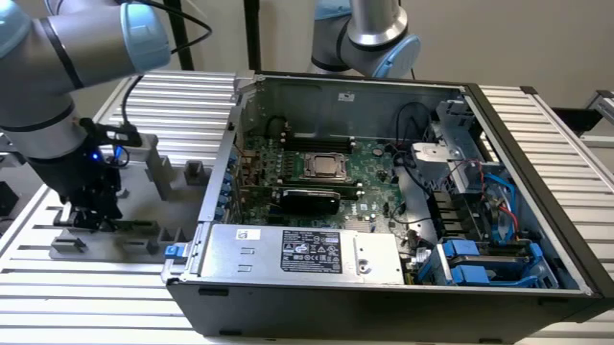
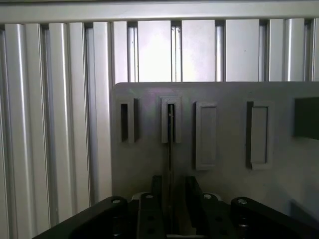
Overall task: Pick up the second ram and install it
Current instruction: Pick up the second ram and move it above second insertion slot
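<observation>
Your black two-fingered claw (image 1: 91, 214) is down at the flat grey fixture plate (image 1: 144, 183) on the exterior view's left, well apart from the open dark-grey computer case (image 1: 384, 305). From the wrist you see the claw (image 2: 173, 181) straddling the second ram (image 2: 170, 149), a long, thin circuit-board stick that shows edge-on here as a narrow dark line. One end of the stick sits in a narrow raised grey slot holder (image 2: 171, 107) on the plate (image 2: 144, 164), and from there the stick runs straight in between the fingers (image 2: 156, 199). The jaws are narrowly parted: a sliver of lighter grey shows between the stick and one finger, so you are around the stick rather than clamped on it. Just beside that holder stands another narrow slotted holder (image 2: 127, 121), and on its other side stand two wider rectangular grey holders (image 2: 206, 134). The plate lies on a ribbed silver aluminium table (image 2: 50, 129), whose slats you also see around the case in the exterior view (image 1: 86, 295). Inside the case lies the large green motherboard (image 1: 369, 188) with its square metal processor socket (image 1: 324, 165) near the middle. The long black memory slots (image 1: 321, 135) run between the socket and the far wall of the case. A silver power-supply box with a white label (image 1: 307, 251) sits along the near edge. A second silver-and-pale-blue robot arm (image 1: 369, 36) stands behind the case.
</observation>
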You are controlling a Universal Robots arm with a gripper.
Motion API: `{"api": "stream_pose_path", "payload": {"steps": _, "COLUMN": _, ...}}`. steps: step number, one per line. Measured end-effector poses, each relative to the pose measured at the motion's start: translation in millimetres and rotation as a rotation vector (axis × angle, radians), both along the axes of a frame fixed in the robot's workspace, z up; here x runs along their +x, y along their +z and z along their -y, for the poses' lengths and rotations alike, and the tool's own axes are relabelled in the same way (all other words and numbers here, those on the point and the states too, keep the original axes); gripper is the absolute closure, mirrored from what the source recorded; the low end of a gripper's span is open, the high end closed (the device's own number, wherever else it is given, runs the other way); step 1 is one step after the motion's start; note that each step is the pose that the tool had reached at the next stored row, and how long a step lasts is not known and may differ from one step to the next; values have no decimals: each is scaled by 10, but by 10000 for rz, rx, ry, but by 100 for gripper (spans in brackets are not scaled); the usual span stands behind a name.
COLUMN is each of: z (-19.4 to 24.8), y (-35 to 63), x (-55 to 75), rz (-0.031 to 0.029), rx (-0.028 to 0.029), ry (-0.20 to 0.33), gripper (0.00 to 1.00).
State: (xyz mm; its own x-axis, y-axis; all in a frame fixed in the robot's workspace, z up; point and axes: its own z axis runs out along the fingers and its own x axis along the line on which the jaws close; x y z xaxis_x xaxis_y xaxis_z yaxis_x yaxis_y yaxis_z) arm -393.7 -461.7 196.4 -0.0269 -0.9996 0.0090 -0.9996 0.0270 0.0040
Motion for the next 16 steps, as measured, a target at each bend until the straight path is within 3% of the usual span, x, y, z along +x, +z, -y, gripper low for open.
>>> {"api": "stream_pose_path", "payload": {"steps": 12, "z": 1, "y": -2, "x": 47, "rz": -1, "rx": -1, "ry": -2, "gripper": 0}}
{"api": "stream_pose_path", "payload": {"steps": 13, "z": 2, "y": -2, "x": 48, "rz": -1, "rx": -1, "ry": -1, "gripper": 100}}
{"api": "stream_pose_path", "payload": {"steps": 16, "z": 7, "y": -3, "x": 48, "rz": 0, "rx": 0, "ry": -1, "gripper": 100}}
